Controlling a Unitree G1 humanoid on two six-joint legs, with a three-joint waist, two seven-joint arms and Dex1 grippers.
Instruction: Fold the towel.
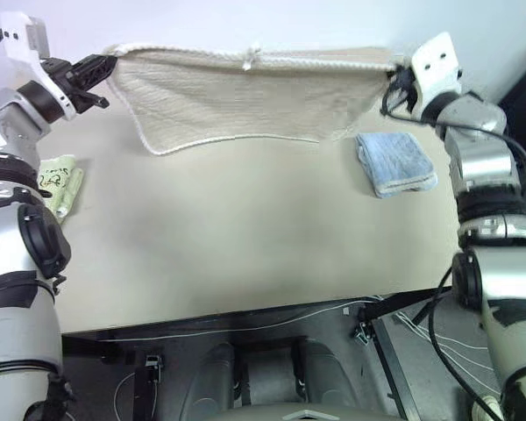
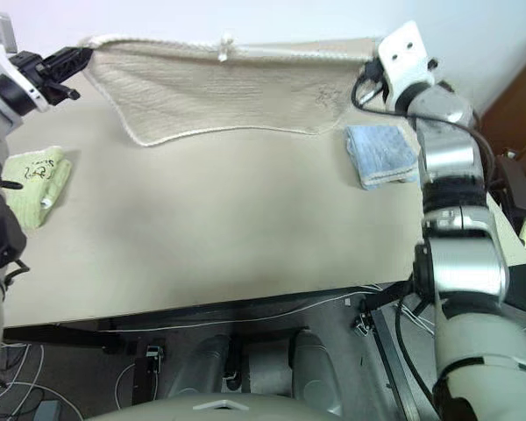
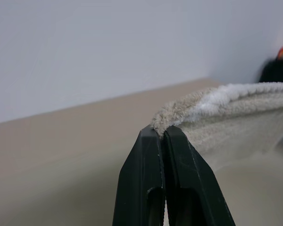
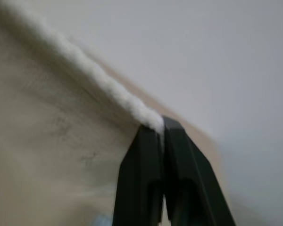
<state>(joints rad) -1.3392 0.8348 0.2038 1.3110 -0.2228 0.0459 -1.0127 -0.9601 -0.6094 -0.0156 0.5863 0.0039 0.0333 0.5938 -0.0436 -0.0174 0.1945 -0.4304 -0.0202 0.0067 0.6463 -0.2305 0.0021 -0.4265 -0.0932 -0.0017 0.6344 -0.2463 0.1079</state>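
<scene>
The beige towel [image 1: 245,96] with white corded edging and a small white loop [image 1: 251,59] hangs stretched in the air above the far part of the table [image 1: 245,237]. My left gripper [image 1: 112,63] is shut on its left top corner, and the left wrist view shows black fingers [image 3: 153,160] pinching the terry edge [image 3: 188,110]. My right gripper [image 1: 394,70] is shut on the right top corner, its fingers [image 4: 151,155] clamped on the white cord [image 4: 108,89]. The towel's lower edge sags toward the table.
A folded light blue towel [image 1: 396,162] lies on the table under my right arm. A light green towel with dark scribbles [image 1: 60,180] lies at the left edge. Cables [image 1: 245,329] run below the table's front edge.
</scene>
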